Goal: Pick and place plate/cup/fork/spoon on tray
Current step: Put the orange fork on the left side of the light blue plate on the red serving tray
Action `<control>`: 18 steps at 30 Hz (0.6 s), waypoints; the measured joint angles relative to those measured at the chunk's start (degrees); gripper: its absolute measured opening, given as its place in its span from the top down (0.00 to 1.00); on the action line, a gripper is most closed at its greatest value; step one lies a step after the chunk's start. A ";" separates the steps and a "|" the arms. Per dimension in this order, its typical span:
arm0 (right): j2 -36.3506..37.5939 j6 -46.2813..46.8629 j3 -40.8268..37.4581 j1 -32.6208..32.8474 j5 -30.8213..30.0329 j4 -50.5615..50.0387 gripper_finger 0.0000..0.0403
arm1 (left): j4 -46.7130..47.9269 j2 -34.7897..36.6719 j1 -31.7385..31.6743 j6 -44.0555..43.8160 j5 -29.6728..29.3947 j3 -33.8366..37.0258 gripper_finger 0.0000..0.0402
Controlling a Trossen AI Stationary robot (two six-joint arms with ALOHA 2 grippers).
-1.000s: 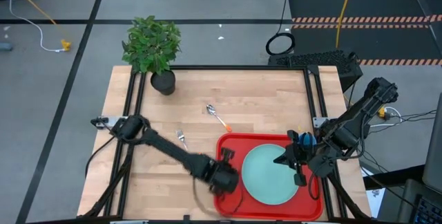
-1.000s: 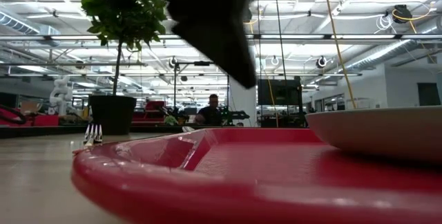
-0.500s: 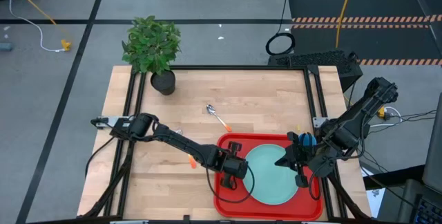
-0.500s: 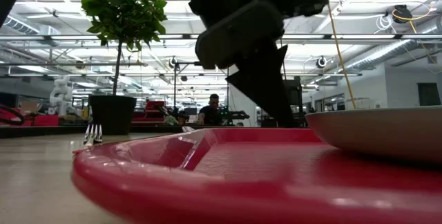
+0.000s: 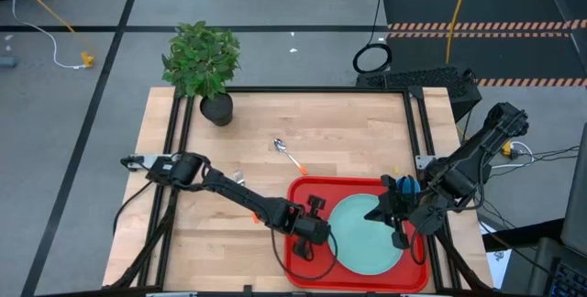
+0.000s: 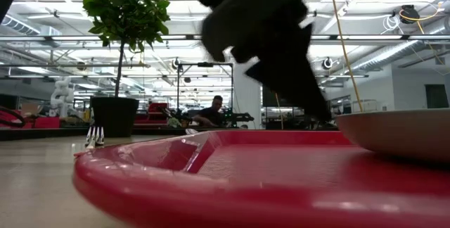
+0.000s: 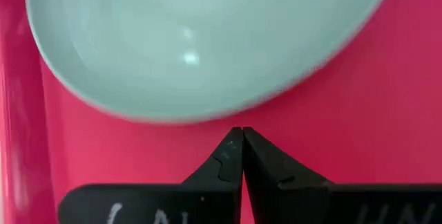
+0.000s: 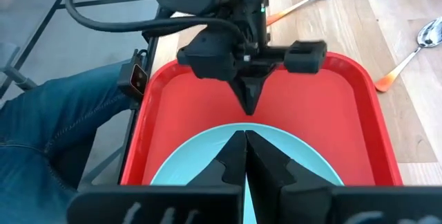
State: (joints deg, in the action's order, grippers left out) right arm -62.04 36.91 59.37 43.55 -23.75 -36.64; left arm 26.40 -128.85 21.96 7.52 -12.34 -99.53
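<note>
The plate (image 5: 365,233) is lying flat inside the tray (image 5: 303,196), filling the tray's middle and the side toward the right arm. The left gripper (image 5: 316,225) is hanging over the tray's bare floor just beside the plate's edge, its two fingers pressed together and holding nothing, as the left wrist view shows with the fingertips meeting just short of the plate's rim. The right gripper (image 8: 245,135) is sitting at the opposite side of the tray, over the plate's far edge, its fingers also pressed together and empty.

The cup (image 5: 407,185) is showing as a patch of blue just inside the tray's corner beside the right arm, partly hidden by that arm. The spoon (image 5: 289,154) is lying on the wood beyond the tray, with its handle end close to it. The fork (image 8: 311,2) is lying on the wood off the tray's other side, half covered by the left arm in the high view.

With the plate apparently placed, the step in hand is probably fetching one of the two pieces still off the tray. Doing it well likely means lifting the left gripper clear of the tray's raised rim before swinging away, so the tray is not dragged, then parting the fingers across the thin orange handle of the fork and closing low against the wood.
</note>
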 joint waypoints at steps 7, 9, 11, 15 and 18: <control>0.00 -0.13 0.02 0.02 0.02 -0.07 1.00 | 13.70 5.89 0.23 -6.43 -9.01 -2.00 0.99; 0.00 -0.09 0.02 0.02 0.02 -0.01 1.00 | 19.02 7.44 0.14 -11.58 -10.33 -1.92 0.99; 0.00 -0.07 0.02 0.02 0.02 0.02 1.00 | 25.79 8.91 0.06 -21.83 -14.04 -1.92 0.98; 0.00 -0.27 0.02 0.02 0.04 -0.05 1.00 | 47.52 10.42 0.35 -50.27 -20.74 -1.94 0.97; 0.00 -2.16 0.02 0.00 0.04 -0.04 1.00 | 60.09 9.94 1.43 -65.46 -20.43 -0.93 0.97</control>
State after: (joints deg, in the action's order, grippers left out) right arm -62.04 34.75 59.40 43.55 -23.70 -36.67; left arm 86.48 -118.91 23.38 -57.94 -32.78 -100.46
